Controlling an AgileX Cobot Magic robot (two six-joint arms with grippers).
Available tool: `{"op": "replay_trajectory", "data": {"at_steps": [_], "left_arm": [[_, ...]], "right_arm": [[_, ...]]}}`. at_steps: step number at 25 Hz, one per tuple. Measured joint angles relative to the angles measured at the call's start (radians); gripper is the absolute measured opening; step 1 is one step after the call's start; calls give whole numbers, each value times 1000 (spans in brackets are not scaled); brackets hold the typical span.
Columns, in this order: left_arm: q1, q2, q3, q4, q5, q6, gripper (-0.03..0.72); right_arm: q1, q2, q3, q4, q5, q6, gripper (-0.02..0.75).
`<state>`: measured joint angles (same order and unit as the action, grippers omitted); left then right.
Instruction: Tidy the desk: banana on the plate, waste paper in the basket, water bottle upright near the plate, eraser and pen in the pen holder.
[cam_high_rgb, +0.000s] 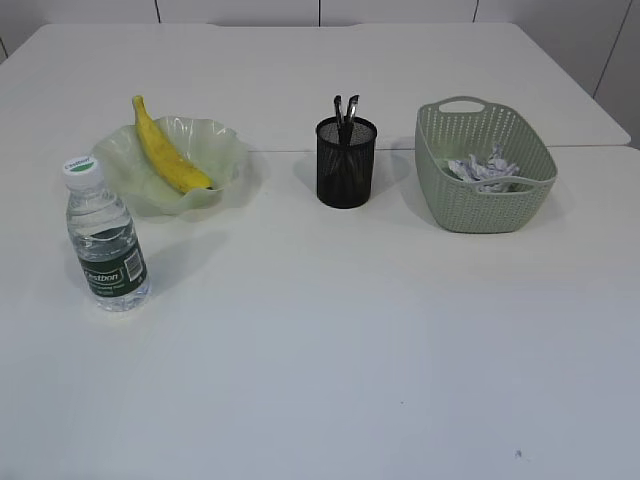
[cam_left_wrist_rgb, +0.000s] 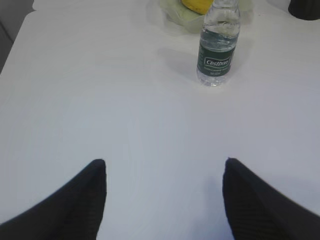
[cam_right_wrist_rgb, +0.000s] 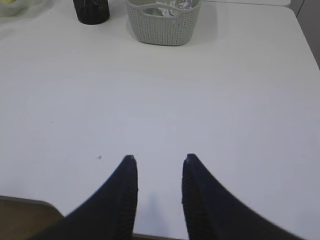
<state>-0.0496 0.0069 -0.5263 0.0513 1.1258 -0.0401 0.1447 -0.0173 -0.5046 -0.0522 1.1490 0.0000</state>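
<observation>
Nothing in either claw right now. My left gripper (cam_left_wrist_rgb: 165, 165) stands wide open over bare table (cam_high_rgb: 330, 380), low in the left wrist view, and my right gripper (cam_right_wrist_rgb: 159, 159) is parted more narrowly, empty too, near the table's front edge at the bottom of its view.

Looking across the exterior view, I judge the job is as good as finished. Banana (cam_high_rgb: 165, 150) lies in the pale green plate (cam_high_rgb: 225, 140) at upper left. Water bottle (cam_high_rgb: 105, 240) stands upright just in front of that plate at the left edge, clear plastic, white cap, dark green label, water reaching most of the way up. Black mesh pen holder (cam_high_rgb: 346, 165) sits centre top with two dark clips poking out; I can't make out the eraser through the mesh. Waste paper (cam_high_rgb: 485, 168), crumpled white, lies inside the grey-green basket (cam_high_rgb: 470, 205) at upper right.

So the step in hand, as I read it, is parking the arms. To do it well I'd keep both grippers low and toward the frame bottoms, well apart from the bottle; it looks light and tall, easy to tip with a stray sweep.
</observation>
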Motion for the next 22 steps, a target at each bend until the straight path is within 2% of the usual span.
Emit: {"op": "replay_trajectory", "data": {"at_steps": [6, 19, 22], "left_arm": [[0, 0, 5, 0, -11, 0, 583], [0, 0, 5, 0, -13, 0, 582], [22, 0, 5, 0, -13, 0, 582]], "right_arm": [[0, 0, 0, 0, -1, 0, 253], [0, 0, 0, 0, -1, 0, 262], [-2, 0, 0, 0, -1, 0, 262]]}}
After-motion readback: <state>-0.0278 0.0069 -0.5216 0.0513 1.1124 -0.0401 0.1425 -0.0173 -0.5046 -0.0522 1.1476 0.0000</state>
